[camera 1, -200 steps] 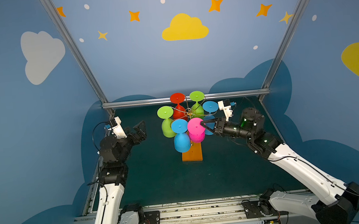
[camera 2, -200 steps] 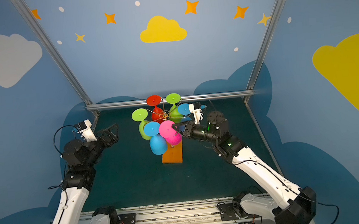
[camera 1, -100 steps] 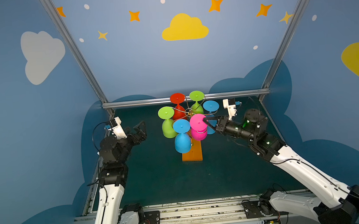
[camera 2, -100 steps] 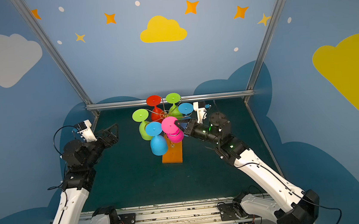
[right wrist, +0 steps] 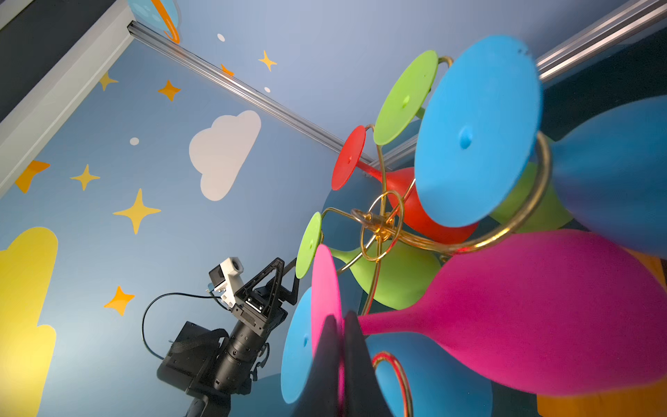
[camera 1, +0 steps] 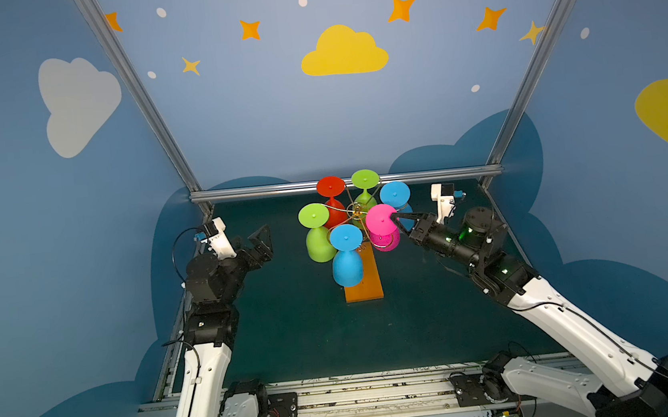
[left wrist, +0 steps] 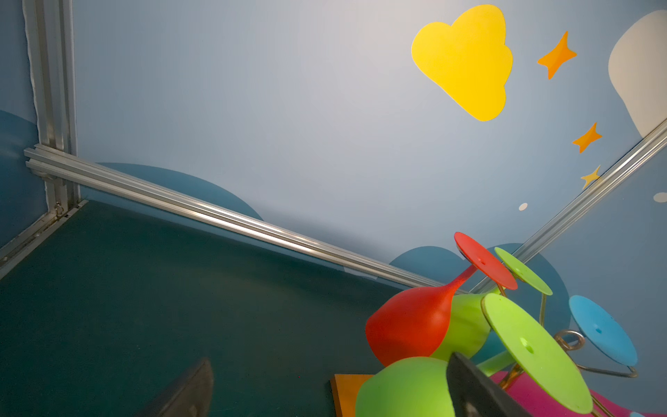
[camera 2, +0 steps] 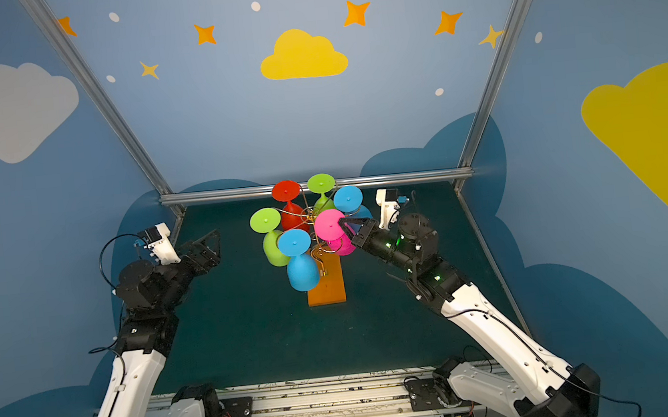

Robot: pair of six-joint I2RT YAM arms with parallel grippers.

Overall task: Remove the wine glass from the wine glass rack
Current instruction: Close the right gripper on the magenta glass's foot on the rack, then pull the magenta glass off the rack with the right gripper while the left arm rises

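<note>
The wine glass rack (camera 1: 355, 212) is a gold wire stand on an orange base (camera 1: 364, 284), seen in both top views (camera 2: 326, 287). Several coloured glasses hang upside down from it. My right gripper (camera 1: 394, 217) (camera 2: 342, 222) is shut on the foot disc of the pink wine glass (camera 1: 383, 230) (camera 2: 332, 232). In the right wrist view the fingers (right wrist: 355, 346) pinch the disc's edge, and the pink bowl (right wrist: 541, 307) tilts away. Whether its stem still sits in a gold curl (right wrist: 395, 375) I cannot tell. My left gripper (camera 1: 262, 244) (camera 2: 207, 246) is open and empty, left of the rack.
Red (camera 1: 332, 201), two green (camera 1: 318, 236) (camera 1: 365, 187) and two blue (camera 1: 346, 254) (camera 1: 396, 197) glasses crowd the rack round the pink one. A metal rail (camera 1: 280, 189) runs along the back wall. Blue walls close both sides of the dark green floor (camera 1: 302, 325).
My right gripper has lifted the pink glass's foot up and to the right, away from the rack's centre, tilting the glass. The left arm has not moved.
</note>
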